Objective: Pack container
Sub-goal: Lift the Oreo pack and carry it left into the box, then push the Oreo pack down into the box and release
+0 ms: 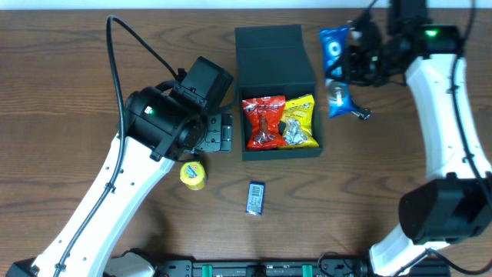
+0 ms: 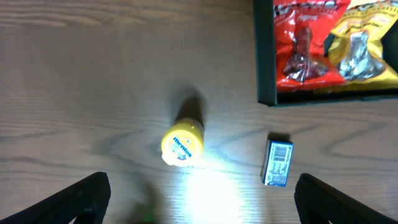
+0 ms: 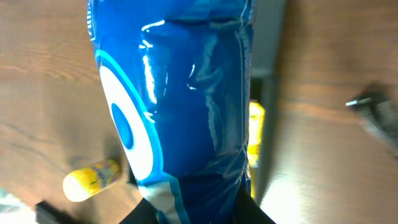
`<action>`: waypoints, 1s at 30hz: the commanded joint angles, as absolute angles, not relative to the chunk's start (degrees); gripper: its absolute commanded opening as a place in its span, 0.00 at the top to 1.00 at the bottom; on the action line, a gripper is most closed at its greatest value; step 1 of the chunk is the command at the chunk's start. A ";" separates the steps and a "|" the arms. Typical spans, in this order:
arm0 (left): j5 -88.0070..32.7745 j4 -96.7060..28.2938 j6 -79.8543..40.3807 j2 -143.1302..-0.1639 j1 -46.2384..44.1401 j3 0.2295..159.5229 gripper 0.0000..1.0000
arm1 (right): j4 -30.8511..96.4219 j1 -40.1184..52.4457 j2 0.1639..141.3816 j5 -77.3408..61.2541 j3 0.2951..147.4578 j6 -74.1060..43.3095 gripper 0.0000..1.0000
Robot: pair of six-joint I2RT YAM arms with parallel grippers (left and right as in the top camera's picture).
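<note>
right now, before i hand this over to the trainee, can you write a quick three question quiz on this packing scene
1. True or false: the dark teal-green square container is closed.
2. What does the right gripper hold? A) a shiny blue foil packet B) a green apple C) nothing
3. How many snack packets lie inside the container?
Key: 1 false, it is open. 2 A. 3 two: one crinkled red foil packet and one yellow foil packet.
</note>
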State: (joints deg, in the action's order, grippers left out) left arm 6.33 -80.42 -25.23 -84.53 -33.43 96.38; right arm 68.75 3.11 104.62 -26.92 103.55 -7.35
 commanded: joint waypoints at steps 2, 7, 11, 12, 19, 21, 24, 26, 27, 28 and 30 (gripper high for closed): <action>5.85 -81.30 -24.80 -83.88 -33.41 97.21 0.05 | 68.99 6.70 104.49 -26.26 100.84 -14.90 0.99; 5.06 -81.67 -24.56 -83.88 -33.41 97.21 0.05 | 67.66 9.13 104.49 -24.80 95.68 -18.00 0.99; 4.38 -81.71 -24.38 -83.88 -33.41 97.21 0.05 | 64.95 10.07 104.49 -24.34 91.20 -19.55 0.99; 4.38 -81.78 -24.40 -83.88 -33.41 97.21 0.05 | 63.79 10.35 104.49 -24.16 89.78 -19.70 0.99; 4.38 -82.11 -24.40 -83.88 -33.41 97.21 0.05 | 55.96 11.55 104.49 -21.74 82.37 -21.89 0.98; 4.38 -82.11 -24.40 -83.88 -33.41 97.21 0.05 | 54.46 11.55 104.49 -20.71 81.28 -21.89 0.99; 4.40 -82.06 -24.40 -83.88 -33.41 97.21 0.05 | 51.86 11.55 104.49 -19.31 79.44 -23.31 0.99; 4.40 -82.06 -24.40 -83.88 -33.41 97.21 0.05 | 50.35 11.62 104.49 -18.61 78.43 -24.64 0.98; 4.38 -82.06 -24.40 -83.88 -33.41 97.21 0.05 | 49.43 11.66 104.49 -18.63 77.82 -24.95 0.98; 4.38 -82.06 -24.40 -83.88 -33.41 97.21 0.05 | 48.60 11.66 104.49 -18.59 77.28 -25.26 0.99; 4.38 -82.08 -24.40 -83.88 -33.41 97.21 0.05 | 47.37 11.66 104.49 -18.35 76.42 -25.26 0.99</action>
